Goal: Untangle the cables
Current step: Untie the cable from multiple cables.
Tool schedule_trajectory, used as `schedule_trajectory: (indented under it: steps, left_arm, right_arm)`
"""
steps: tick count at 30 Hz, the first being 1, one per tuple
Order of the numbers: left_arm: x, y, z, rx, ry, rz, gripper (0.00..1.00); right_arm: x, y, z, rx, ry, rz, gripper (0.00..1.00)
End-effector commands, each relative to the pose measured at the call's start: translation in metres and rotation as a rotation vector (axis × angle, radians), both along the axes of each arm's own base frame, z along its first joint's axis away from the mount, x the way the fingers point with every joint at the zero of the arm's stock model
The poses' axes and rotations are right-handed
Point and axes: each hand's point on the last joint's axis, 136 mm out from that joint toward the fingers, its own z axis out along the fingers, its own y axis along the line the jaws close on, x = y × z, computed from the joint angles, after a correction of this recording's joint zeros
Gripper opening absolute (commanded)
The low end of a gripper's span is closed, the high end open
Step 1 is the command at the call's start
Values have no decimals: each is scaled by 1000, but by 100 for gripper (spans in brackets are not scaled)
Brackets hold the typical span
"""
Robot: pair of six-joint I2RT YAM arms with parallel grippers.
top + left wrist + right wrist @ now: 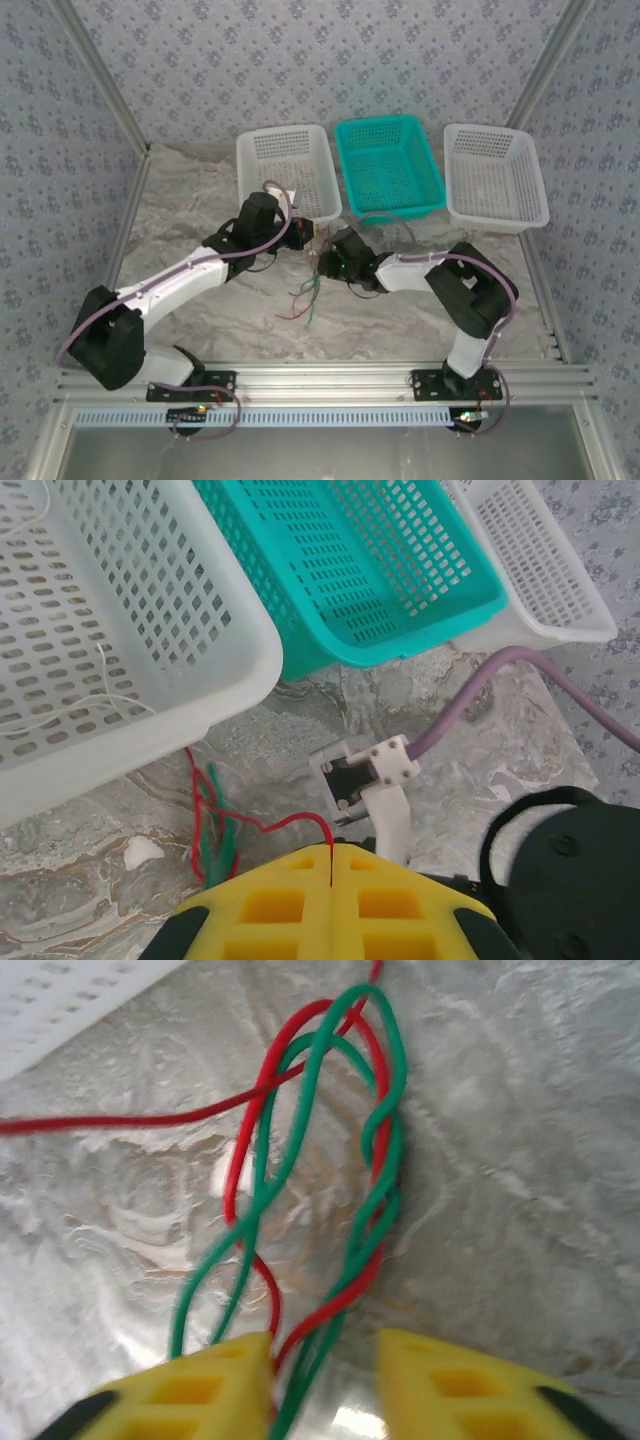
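On my marbled counter [400, 320], three sit in a row along the far edge: left white basket [283, 131], teal basket [378, 122], right white basket [485, 129]. Nearer me, red and green cables [308, 298] trail across it.

Pale grey-blue floral wallpaper [300, 60] covers the walls. Aluminium frame posts [100, 75] rise at the corners above an evenly lit, grey-white marbled counter [230, 325].

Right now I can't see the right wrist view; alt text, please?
A red cable and a green cable, twisted together on the marbled table, run down into the gap between the right gripper's parted yellow fingers. A white basket's corner sits top left.
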Motion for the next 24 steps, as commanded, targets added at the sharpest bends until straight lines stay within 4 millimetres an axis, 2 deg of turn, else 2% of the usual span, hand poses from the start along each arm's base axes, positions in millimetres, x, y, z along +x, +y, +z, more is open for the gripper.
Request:
schedule_trajectory:
  steps: [1,2,5,11,13,15,17,21,24]
  left_arm:
    - [-8,10,22,-2,-58,13,0]
    - [-10,13,28,-1,-71,19,0]
    - [-14,22,40,12,-98,34,0]
    - [-20,34,65,-10,-146,56,0]
    - [-27,34,89,-79,-189,14,0]
    - [-35,44,123,-159,-250,-11,0]
    - [-41,60,154,-182,-315,5,0]
    - [-51,100,203,-118,-418,85,0]
    - [-57,114,229,-102,-482,109,0]
  right_arm:
    - [-7,-19,-39,-65,90,-65,5]
    - [-8,-24,-44,-50,105,-83,0]
    - [-10,-35,-53,-5,124,-119,0]
    - [-12,-51,-53,-18,124,-139,0]
    - [-10,-63,-52,-33,126,-159,0]
    - [-8,-75,-49,-30,123,-183,0]
    - [-7,-84,-47,-26,125,-197,0]
    - [-6,-104,-39,-34,121,-225,0]
    - [-8,-115,-20,-9,96,-236,0]
